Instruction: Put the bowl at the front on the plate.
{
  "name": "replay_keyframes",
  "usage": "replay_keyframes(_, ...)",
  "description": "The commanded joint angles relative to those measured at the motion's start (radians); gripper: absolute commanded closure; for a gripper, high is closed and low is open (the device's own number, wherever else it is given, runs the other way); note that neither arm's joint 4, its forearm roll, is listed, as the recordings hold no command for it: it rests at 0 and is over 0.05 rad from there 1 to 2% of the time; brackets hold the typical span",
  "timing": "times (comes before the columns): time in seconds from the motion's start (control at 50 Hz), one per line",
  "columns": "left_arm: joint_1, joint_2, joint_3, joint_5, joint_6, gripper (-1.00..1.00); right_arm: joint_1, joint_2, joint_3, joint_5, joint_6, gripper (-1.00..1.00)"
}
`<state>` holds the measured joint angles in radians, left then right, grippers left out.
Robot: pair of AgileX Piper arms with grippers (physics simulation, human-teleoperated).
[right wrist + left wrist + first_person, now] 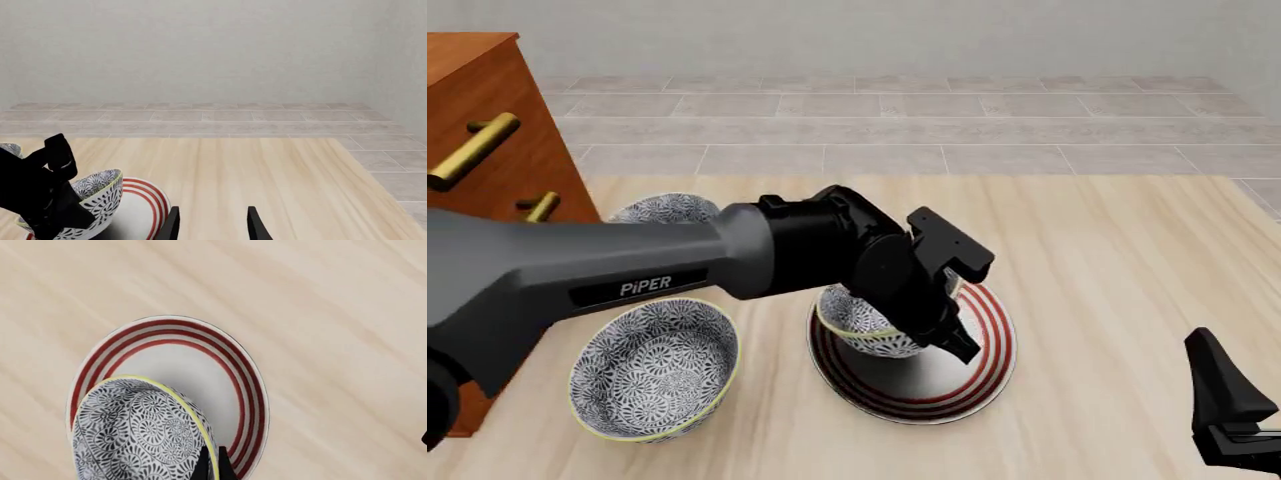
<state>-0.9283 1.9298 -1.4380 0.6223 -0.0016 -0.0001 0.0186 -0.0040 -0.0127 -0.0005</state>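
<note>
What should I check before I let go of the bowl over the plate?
1. Left gripper closed on the rim of the blue-and-white floral ceramic bowl: ok.
2. Bowl above the white red-ringed round plate: ok, though toward one side, not centred.
3. Bowl level: not ok, it is tilted in the right wrist view.
4. Bowl base resting on the plate: cannot tell.
5. Right gripper open and apart from the plate: ok.
6. The other two floral bowls, near and far, apart from the plate: ok.
</note>
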Motion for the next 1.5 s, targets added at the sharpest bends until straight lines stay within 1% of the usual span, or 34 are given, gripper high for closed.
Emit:
replay_keyframes(0.02,-0.001,0.006,-0.001,-0.001,-0.001,-1.0,0.0,-0.005,0.0,0.004,0.0,-1.0)
replay_keyframes(0.4,-0.011,0.004,-0.011,0.007,-0.015,-1.0,0.0,-0.005,0.0,0.004,0.0,-1.0)
replay_keyframes(0.58,-0.038,-0.026,-0.022,0.042,-0.045,-1.0,0.0,-0.005,0.0,0.004,0.0,-1.0)
replay_keyframes(0.64,-0.041,-0.041,-0.017,0.049,-0.045,-1.0,0.0,-0.005,0.0,0.004,0.0,-1.0)
replay_keyframes(0.88,-0.017,-0.149,0.042,0.071,-0.016,-1.0,0.0,-0.005,0.0,0.004,0.0,-1.0)
replay_keyframes(0.98,0.004,-0.215,0.082,0.079,-0.002,-1.0,0.0,-0.004,0.0,0.004,0.0,-1.0)
replay_keyframes(1.02,0.004,-0.22,0.089,0.078,-0.001,-1.0,0.0,-0.005,0.0,0.004,0.0,-1.0)
replay_keyframes(1.06,0.013,-0.253,0.12,0.076,0.011,-1.0,0.0,-0.005,0.0,0.004,0.0,-1.0)
replay_keyframes(1.12,-0.004,-0.266,0.105,0.091,-0.006,-1.0,0.0,-0.005,0.0,0.004,0.0,-1.0)
replay_keyframes(1.18,0.013,-0.304,0.134,0.09,0.005,-1.0,0.0,-0.005,0.0,0.004,0.0,-1.0)
replay_keyframes(1.28,0.018,-0.363,0.176,0.084,0.008,-1.0,0.0,-0.005,0.0,0.004,0.0,-1.0)
replay_keyframes(1.4,0.028,-0.435,0.2,0.105,0.007,-1.0,0.0,-0.005,0.0,0.004,0.0,-1.0)
replay_keyframes(1.5,0.061,-0.512,0.254,0.117,0.026,-1.0,0.0,-0.005,0.0,0.004,0.0,-1.0)
